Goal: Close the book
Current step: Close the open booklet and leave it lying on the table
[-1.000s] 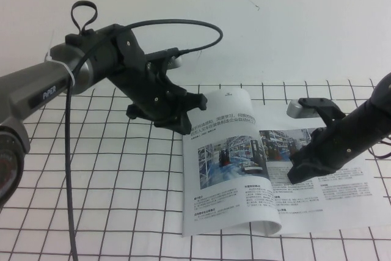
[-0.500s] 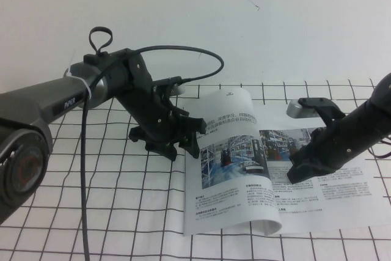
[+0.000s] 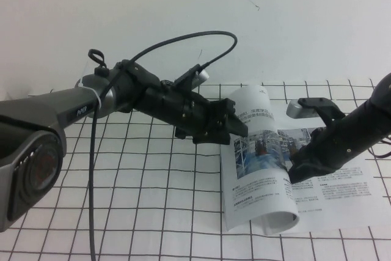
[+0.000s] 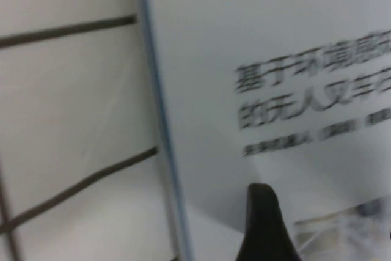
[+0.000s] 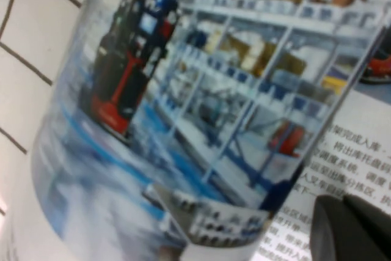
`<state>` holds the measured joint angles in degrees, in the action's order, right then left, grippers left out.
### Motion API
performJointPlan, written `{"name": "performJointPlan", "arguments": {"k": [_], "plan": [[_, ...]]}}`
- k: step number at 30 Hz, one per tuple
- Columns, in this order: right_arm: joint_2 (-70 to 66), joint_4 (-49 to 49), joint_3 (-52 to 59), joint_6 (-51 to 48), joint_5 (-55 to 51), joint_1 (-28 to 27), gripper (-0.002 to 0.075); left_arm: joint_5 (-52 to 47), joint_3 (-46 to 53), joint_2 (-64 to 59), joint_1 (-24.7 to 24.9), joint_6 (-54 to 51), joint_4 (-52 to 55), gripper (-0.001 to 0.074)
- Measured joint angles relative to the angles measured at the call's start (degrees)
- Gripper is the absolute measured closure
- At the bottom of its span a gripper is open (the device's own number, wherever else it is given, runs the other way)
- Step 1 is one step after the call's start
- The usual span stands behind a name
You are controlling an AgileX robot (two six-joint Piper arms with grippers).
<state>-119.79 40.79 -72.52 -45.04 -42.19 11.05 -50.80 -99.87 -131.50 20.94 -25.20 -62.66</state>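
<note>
Your left tool (image 3: 238,128) is leaning against the curled left page of the book (image 3: 259,175); your right tool (image 3: 297,175) is resting on its right page. Neither is showing you its grip state.

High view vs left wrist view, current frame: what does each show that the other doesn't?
Only the high view: both arms; the whole book, its left page lifted and curling, with the left gripper at that page's left edge; the right gripper down on the right page; the cable looping above the left arm.
Only the left wrist view: the printed heading close up and the page's blue edge line.
Both: the left page, the grid cloth, and part of the left gripper.
</note>
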Motion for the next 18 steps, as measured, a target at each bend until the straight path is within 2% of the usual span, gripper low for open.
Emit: {"name": "performJointPlan", "arguments": {"k": [8, 14, 18], "plan": [[0.0, 0.0, 0.0, -0.22, 0.11, 0.0, 0.0729, -2.74, 0.0, 0.0, 0.0, -15.61, -20.09, 0.0405], [0.0, 0.1, 0.0, -0.27, 0.32, 0.0, 0.0729, -4.57, 0.0, 0.0, -0.12, -17.54, -23.03, 0.0419], [0.0, -0.27, 0.0, -0.16, 0.38, 0.0, 0.0729, -10.5, 0.0, 0.0, -3.09, -15.96, -23.17, 0.0412]]}}
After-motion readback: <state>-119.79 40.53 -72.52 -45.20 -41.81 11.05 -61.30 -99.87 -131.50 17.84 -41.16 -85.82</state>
